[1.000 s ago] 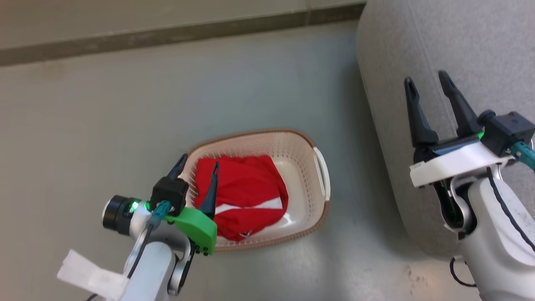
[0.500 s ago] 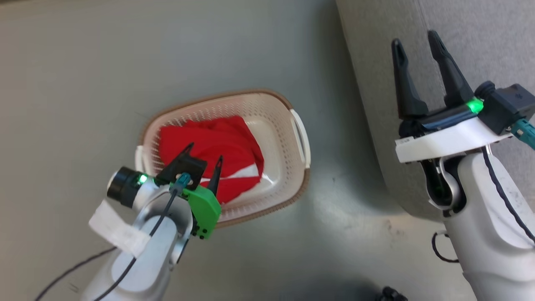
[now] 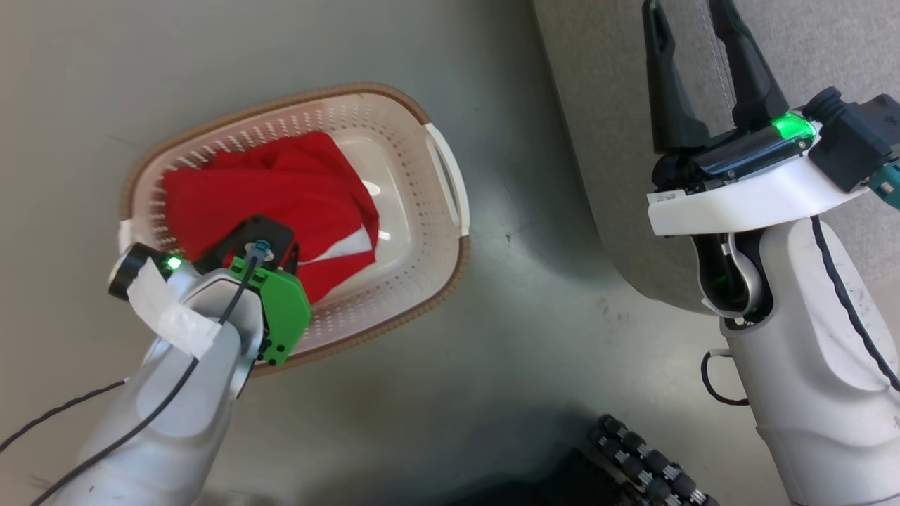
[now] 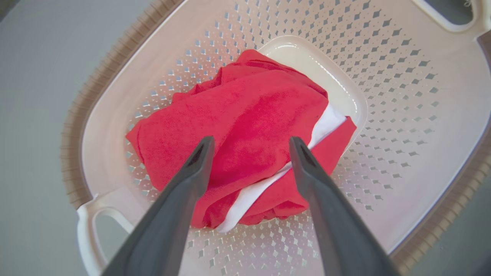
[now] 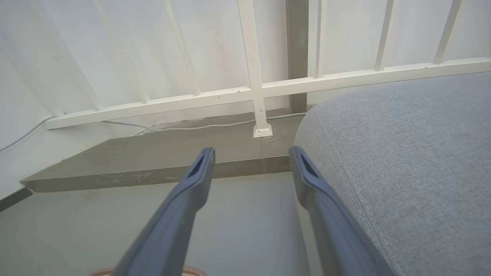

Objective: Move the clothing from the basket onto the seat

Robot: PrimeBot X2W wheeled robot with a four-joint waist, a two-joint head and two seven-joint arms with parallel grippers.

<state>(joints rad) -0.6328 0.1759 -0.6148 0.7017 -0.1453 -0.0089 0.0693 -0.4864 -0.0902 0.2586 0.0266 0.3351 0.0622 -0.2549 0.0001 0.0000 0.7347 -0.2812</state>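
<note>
Hovering the left gripper (image 4: 251, 142) right above the clothing (image 4: 253, 111), jaws standing wide apart and gripping nothing. In the left wrist view the two fingers are framing the heap's near fold; whether the tips are touching fabric I can't tell. The clothing is lying bunched in the basket (image 4: 402, 76), a white stripe peeking out at the heap's 4 o'clock and bare basket bottom showing past it at 1 o'clock. One garment or two in that heap, I can't tell. In the head view the basket is sitting on the floor (image 3: 492, 393) at 10 o'clock, with the heap crowding its 9 o'clock side and the left wrist covering the heap's 6 o'clock edge. The seat (image 5: 402, 153) is filling 1 to 2 o'clock, apart from the basket with a strip of floor between them. The right gripper (image 5: 251, 153) is idling over the seat's edge at 1 o'clock, fingers pointing to 12, spread and holding nothing. Reading progress as near zero: the red fabric in view is all lying in the basket and nothing is being gripped. Looking like the end of the approach, just before the grasp. Remaining: closing on the fabric, lifting it clear of the rim, swinging toward 2 o'clock, releasing on the seat, then checking the basket for a second piece.
</note>
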